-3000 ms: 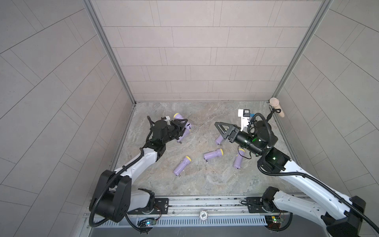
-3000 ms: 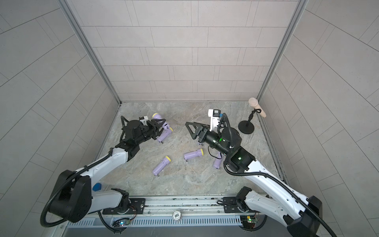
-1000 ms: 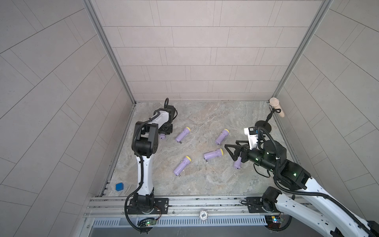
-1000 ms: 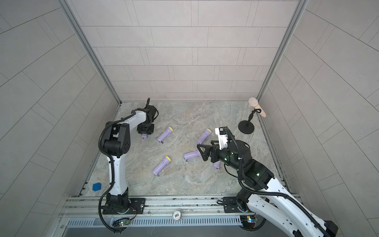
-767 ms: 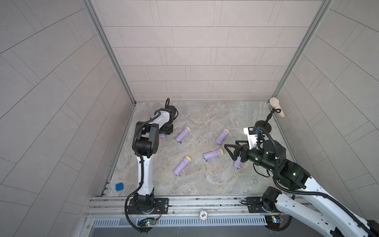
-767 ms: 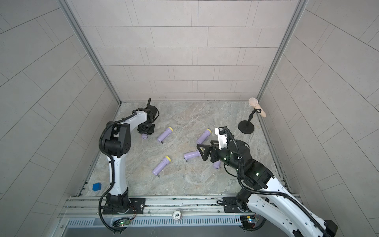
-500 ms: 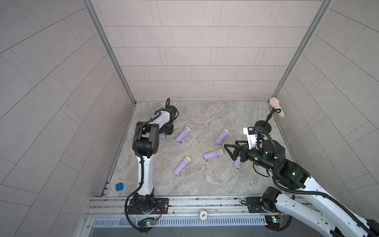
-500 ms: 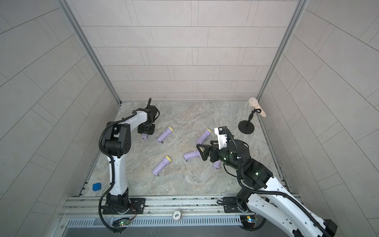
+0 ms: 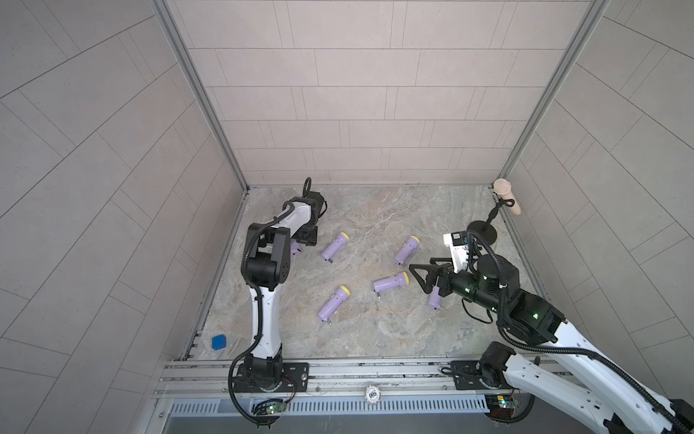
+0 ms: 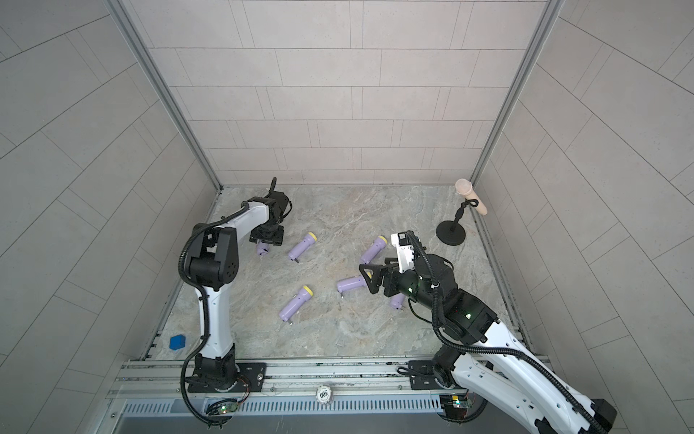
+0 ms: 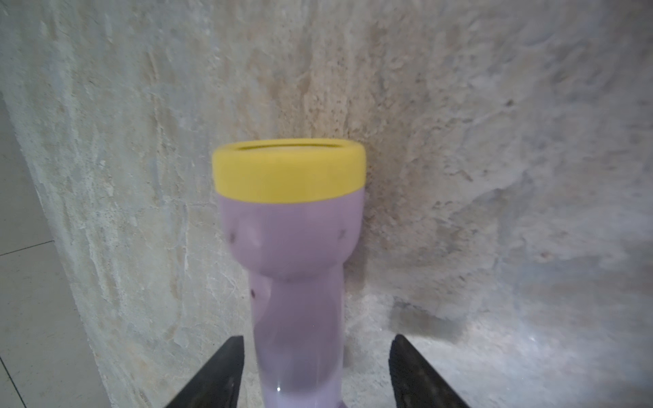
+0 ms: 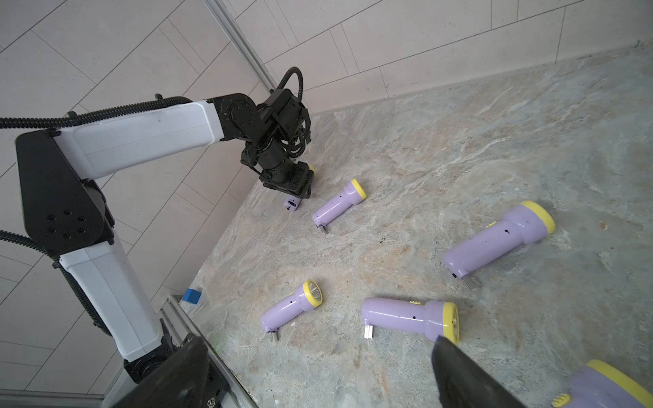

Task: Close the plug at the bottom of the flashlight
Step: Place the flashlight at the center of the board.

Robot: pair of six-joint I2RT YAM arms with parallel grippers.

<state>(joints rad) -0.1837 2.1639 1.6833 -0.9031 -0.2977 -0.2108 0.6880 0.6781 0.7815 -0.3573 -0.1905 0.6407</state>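
left fingers (image 11: pixel 219 374): parted, straddling lilac yellow-headed plastic flashlight (image 11: pixel 296 282) on mottled stone desk (image 11: pixel 494 176), not clamped | right fingers (image 12: pixel 459 374): spread wide, empty

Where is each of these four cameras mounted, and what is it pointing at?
Top views: high above, looking down on the table; left arm and right arm show.
Left wrist: looks past the left gripper at one flashlight.
Right wrist: looks past the right gripper toward the left arm.
Shared: both wrist views show that flashlight.
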